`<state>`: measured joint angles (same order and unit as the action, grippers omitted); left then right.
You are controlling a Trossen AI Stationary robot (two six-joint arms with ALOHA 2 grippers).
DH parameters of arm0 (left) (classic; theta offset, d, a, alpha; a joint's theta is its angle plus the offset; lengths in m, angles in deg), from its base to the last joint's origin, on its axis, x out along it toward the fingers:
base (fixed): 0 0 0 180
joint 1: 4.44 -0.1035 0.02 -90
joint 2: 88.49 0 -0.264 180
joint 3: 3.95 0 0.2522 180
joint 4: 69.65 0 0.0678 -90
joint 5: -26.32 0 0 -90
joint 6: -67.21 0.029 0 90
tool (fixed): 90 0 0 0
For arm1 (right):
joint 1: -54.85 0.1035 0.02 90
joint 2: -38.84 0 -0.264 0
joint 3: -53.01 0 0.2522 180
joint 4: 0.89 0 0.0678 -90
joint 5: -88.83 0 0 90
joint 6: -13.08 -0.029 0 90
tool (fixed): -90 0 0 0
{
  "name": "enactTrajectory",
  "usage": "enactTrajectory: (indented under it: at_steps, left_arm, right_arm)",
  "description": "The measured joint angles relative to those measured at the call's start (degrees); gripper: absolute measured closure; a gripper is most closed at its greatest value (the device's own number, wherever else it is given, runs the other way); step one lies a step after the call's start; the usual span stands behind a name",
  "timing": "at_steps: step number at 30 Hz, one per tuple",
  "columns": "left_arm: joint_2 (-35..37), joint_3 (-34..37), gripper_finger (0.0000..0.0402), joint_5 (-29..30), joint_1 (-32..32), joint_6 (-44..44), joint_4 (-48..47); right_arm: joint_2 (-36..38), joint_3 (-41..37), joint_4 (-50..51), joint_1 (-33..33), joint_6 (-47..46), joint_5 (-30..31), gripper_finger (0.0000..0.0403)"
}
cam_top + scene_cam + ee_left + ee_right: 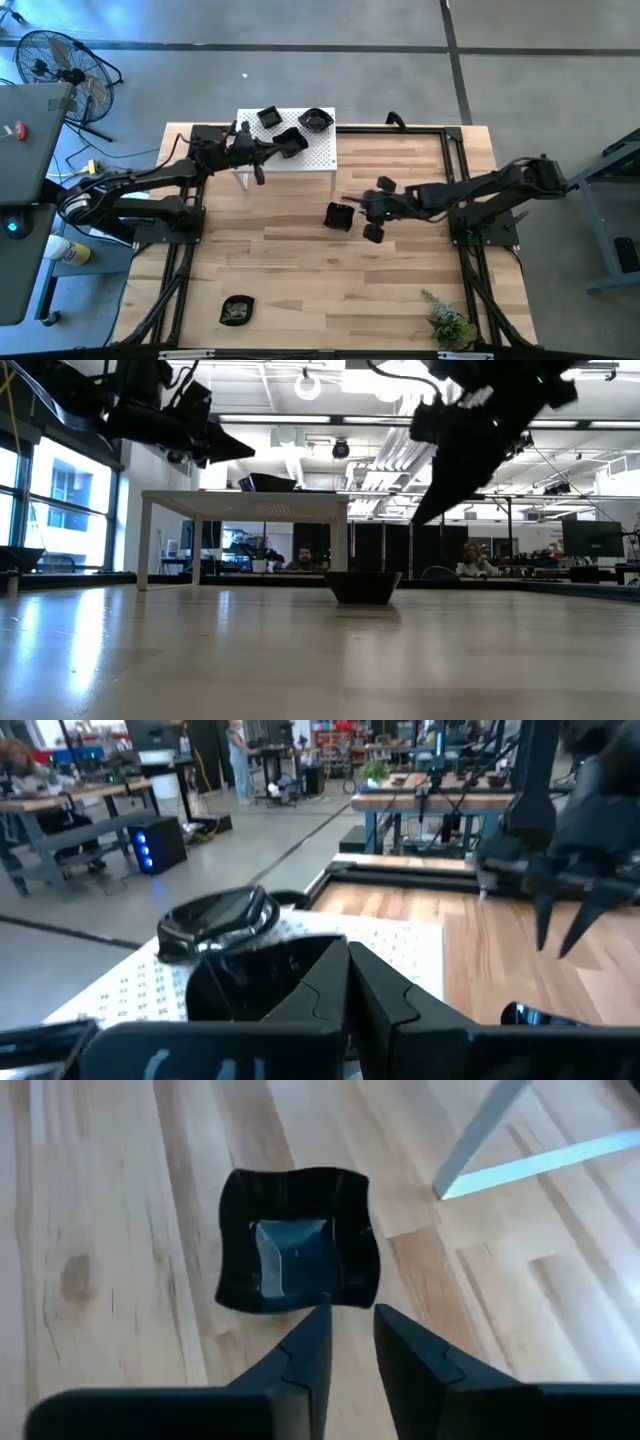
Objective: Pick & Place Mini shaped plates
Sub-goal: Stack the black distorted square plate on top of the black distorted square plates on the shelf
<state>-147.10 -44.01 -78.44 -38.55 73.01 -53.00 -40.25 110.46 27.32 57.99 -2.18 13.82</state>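
A white perforated platform [320, 155] stands at the table's far side. Two glossy black mini plates [268, 117] [316, 120] rest on it. My left gripper [293, 143] hovers over the platform, shut on a third black plate [250, 985]. My right gripper [358, 208] hangs mid-table, its fingers nearly together with nothing between them. It is raised just right of a square wavy-rimmed black plate [295, 1255] that sits flat on the wood. One more black plate [237, 309] lies near the table's near edge. My left gripper pinches the black plate by its rim [318, 978] between the two fingers. In the low view the plate [235, 450] juts out beyond the fingers, lifted clear above the platform top [245, 498] and tilted slightly. The fingers hide the exact place of contact.
A small green plant [450, 325] stands at the near right corner. Black frame rails [455, 150] run along the table's sides. Bare wood lies between the platform and the near edge. A fan [55, 65] and a desk stand off the table's left; people sit in the room behind.
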Motion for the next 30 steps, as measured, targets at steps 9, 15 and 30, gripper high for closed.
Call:
enactTrajectory:
  at_steps: [9,15,30]
  left_arm:
    - [6.26,-0.02,0.0401,-5.49,0.07,1.15,-2.5]
    - [7.08,-0.02,0.0401,-3.68,6.08,8.72,-8.28]
    - [5.86,0.0,0.0401,13.78,28.83,13.35,-16.95]
  right_arm:
    - [0.53,-15.9,-23.96,-4.97,-5.88,-1.04,0.0396]
    - [-4.95,-16.64,-28.69,-8.4,-5.64,-0.71,0.0398]
    - [-17.51,-10.63,-41.55,-6.57,-0.66,-12.18,0.0399]
